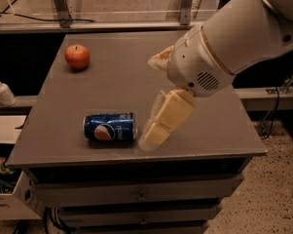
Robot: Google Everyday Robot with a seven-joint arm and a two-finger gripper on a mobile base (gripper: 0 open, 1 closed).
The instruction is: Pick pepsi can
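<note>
The pepsi can (109,127) is blue with the round logo and lies on its side near the front edge of the grey table (112,82). My gripper (151,101) hangs over the table just right of the can, coming in from the upper right on the white arm. Its cream fingers are spread apart: the lower finger (163,118) reaches down beside the can's right end, and the upper one (159,61) is farther back. It is open and holds nothing. The lower fingertip does not touch the can.
A red apple (77,56) sits at the table's back left. A white pump bottle (1,90) stands on a ledge to the left of the table. Drawers are under the tabletop, and a box (5,201) sits on the floor at lower left.
</note>
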